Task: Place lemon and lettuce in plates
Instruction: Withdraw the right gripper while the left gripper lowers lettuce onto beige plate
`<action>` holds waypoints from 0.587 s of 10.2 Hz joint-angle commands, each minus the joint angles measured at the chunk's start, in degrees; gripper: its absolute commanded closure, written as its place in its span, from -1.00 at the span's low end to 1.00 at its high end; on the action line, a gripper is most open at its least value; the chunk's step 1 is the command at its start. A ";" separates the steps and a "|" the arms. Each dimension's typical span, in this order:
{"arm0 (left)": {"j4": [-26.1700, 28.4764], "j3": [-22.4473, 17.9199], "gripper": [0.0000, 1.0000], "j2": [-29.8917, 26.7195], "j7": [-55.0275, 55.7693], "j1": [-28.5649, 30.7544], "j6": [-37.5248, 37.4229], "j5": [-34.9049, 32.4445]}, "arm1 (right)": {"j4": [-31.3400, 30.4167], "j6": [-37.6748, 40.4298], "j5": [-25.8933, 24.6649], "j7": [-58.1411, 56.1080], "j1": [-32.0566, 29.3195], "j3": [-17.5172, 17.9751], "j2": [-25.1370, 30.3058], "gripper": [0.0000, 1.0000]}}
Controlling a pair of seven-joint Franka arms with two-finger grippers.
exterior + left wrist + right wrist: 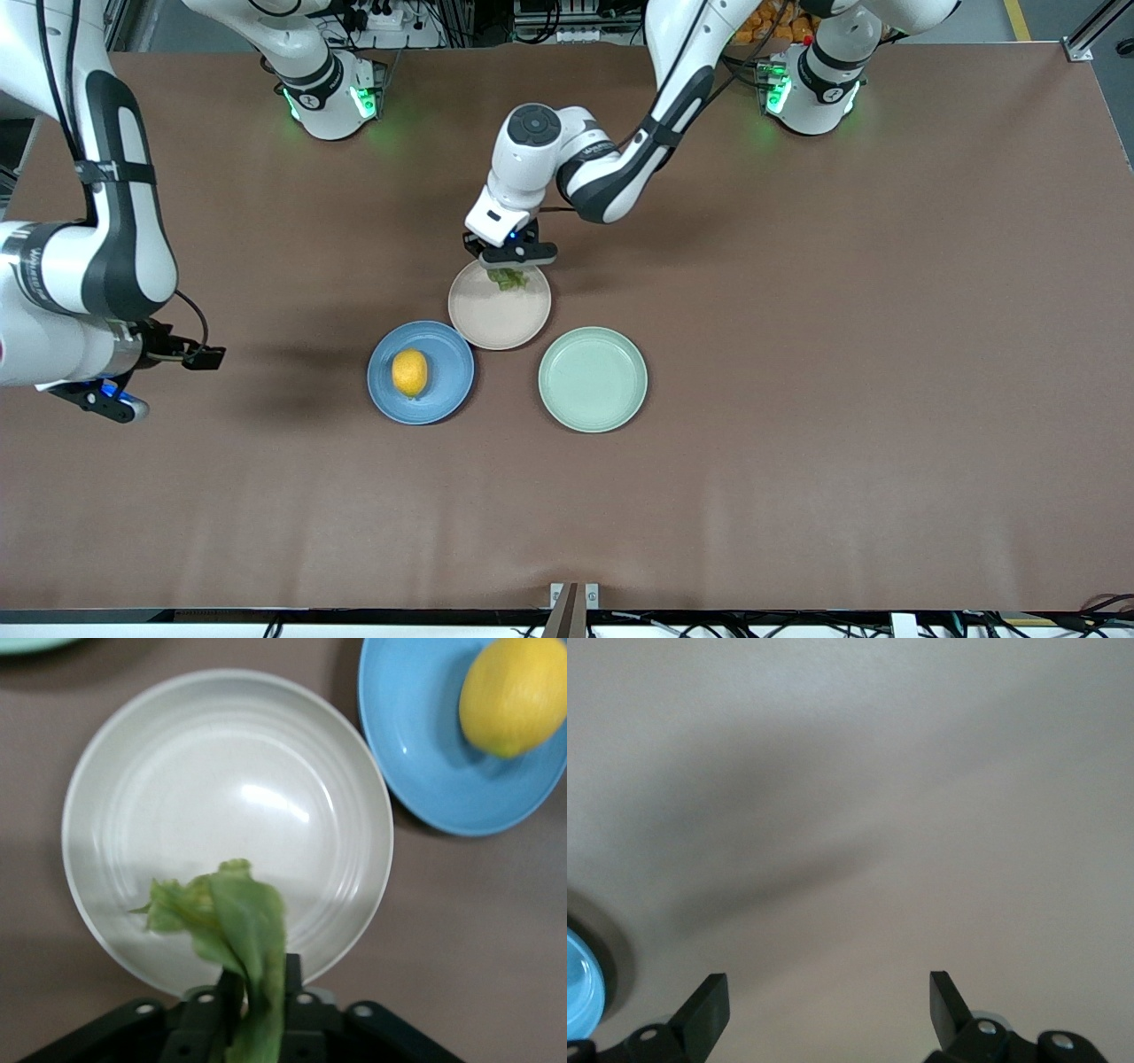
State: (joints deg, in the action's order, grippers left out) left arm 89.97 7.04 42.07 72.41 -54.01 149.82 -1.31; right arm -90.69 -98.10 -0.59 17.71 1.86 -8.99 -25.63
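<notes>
Brown table (797, 354), matte covering, three plates clustered near its middle. Landmark: the beige-pink plate (499, 306).

Blue plate (421, 372) touches the beige-pink plate's rim, nearer the front camera and toward the right arm's end. Lemon (410, 372) lies on it, roughly centred. Pale mint-green plate (593, 379) sits just beside the beige-pink plate, also nearer the camera, toward the left arm's end.

Left gripper (512, 259) hangs over the beige-pink plate's rim on the edge closest to the robot bases. Front view shows only a scrap of green lettuce (508, 279) under the gripper. Left wrist view gives more: the leaf (235, 930) runs up between the black fingers (205, 1014) and droops over the plate's (230, 771) bowl, ruffled end hanging free. The fingers still clamp the leaf, only starting to open. That view also catches the lemon (514, 695) on the blue plate (425, 771).

Right gripper (106, 399) waits well apart from the plates, at the right arm's end of the table. Front view shows its fingers; right wrist view shows them (709, 1010) spread wide over bare table, nothing between, a sliver of blue plate (580, 988) at the edge.
</notes>
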 commanded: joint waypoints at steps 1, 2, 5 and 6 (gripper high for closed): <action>-1.28 -0.80 -1.00 0.82 2.38 -0.83 0.56 -2.47 | -1.51 3.78 -2.22 1.27 0.51 0.02 4.96 -1.00; -1.28 -0.89 -1.00 0.47 2.21 -0.48 0.47 -2.47 | -1.51 5.54 -2.22 1.27 0.60 0.02 6.45 -1.00; -0.93 -0.89 -1.00 -1.37 1.77 3.02 -2.50 -2.82 | -1.42 8.62 -2.22 1.27 1.65 0.37 11.28 -1.00; -0.93 -0.89 -1.00 -2.77 0.81 4.78 -4.61 -2.82 | -1.42 9.24 -2.22 1.27 2.61 0.46 12.78 -1.00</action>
State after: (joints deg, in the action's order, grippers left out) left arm 88.65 5.97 41.78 72.48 -51.38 148.47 -2.09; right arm -90.66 -89.90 -1.69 17.72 3.02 -8.88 -16.43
